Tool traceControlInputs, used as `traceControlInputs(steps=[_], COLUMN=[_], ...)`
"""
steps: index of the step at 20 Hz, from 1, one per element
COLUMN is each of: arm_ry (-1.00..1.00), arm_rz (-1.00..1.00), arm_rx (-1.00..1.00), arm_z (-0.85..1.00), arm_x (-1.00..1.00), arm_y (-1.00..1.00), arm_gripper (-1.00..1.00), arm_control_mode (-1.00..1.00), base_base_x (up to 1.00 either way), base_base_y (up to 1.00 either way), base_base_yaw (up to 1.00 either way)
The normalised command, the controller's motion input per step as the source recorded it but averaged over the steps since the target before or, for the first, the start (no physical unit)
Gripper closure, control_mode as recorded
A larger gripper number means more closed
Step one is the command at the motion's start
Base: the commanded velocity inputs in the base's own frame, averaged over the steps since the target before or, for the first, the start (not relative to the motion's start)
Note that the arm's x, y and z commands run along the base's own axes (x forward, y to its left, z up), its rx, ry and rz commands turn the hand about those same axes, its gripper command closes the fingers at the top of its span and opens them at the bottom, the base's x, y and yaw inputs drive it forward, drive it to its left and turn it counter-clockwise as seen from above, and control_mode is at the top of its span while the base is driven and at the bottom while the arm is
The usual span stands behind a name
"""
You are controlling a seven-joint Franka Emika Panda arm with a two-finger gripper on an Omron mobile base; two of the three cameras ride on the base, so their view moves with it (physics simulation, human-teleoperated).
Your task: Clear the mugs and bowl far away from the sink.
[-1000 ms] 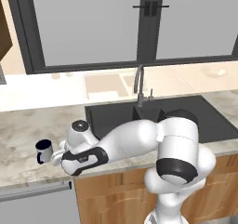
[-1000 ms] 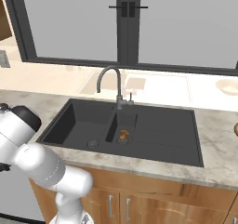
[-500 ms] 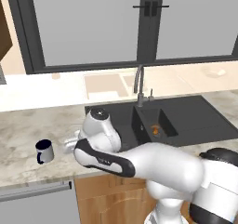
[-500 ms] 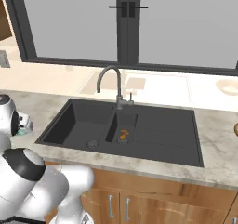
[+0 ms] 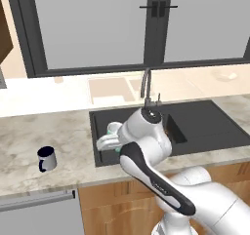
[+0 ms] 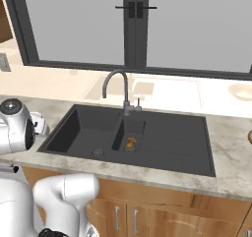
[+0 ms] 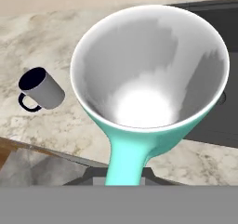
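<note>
My gripper (image 5: 108,142) is shut on the handle of the teal mug (image 5: 115,130), holding it over the left end of the black sink (image 5: 195,127). In the hand view the teal mug (image 7: 148,79) looms close, its white inside facing the camera and its handle running down to the hidden fingertips. The navy mug (image 5: 46,158) stands upright on the marble counter to the left, also seen as the navy mug (image 7: 39,90) lying sideways in the tilted hand view. A brown sliver at the right border looks like the bowl (image 6: 250,136).
The curved steel faucet (image 5: 145,85) rises behind the sink (image 6: 147,137), just right of my hand. A pale reflection of the bowl shows in the back wall at the right. The counter's front edge (image 5: 44,192) runs below the navy mug.
The gripper closed on the teal mug and swung right, from beside the navy mug to the sink's left end. The arm's elbow folded forward. The navy mug has not moved.
</note>
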Motion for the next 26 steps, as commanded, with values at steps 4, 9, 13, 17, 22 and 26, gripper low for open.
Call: traceControlInputs(steps=[4, 9, 13, 17, 22, 26], arm_ry=[0.00, 0.12, 0.19, 0.09, 0.00, 0.00], arm_rz=[0.07, 0.00, 0.00, 0.00, 0.00, 0.00], arm_rx=[-0.01, -0.01, -0.01, -0.02, -0.26, -0.22], arm_z=[1.00, 1.00, 0.68, 0.21, 0.12, 0.01], arm_x=[-0.09, 0.00, -0.03, -0.14, -0.40, -0.23], arm_y=[-0.33, -0.04, -0.02, -0.06, -0.38, -0.54], arm_gripper=[1.00, 1.00, 1.00, 1.00, 1.00, 1.00], arm_control_mode=[-1.00, -1.00, -1.00, -1.00, -1.00, -1.00], base_base_x=[0.00, 0.00, 0.00, 0.00, 0.00, 0.00], base_base_y=[0.00, 0.00, 0.00, 0.00, 0.00, 0.00], base_base_yaw=[0.00, 0.00, 0.00, 0.00, 0.00, 0.00])
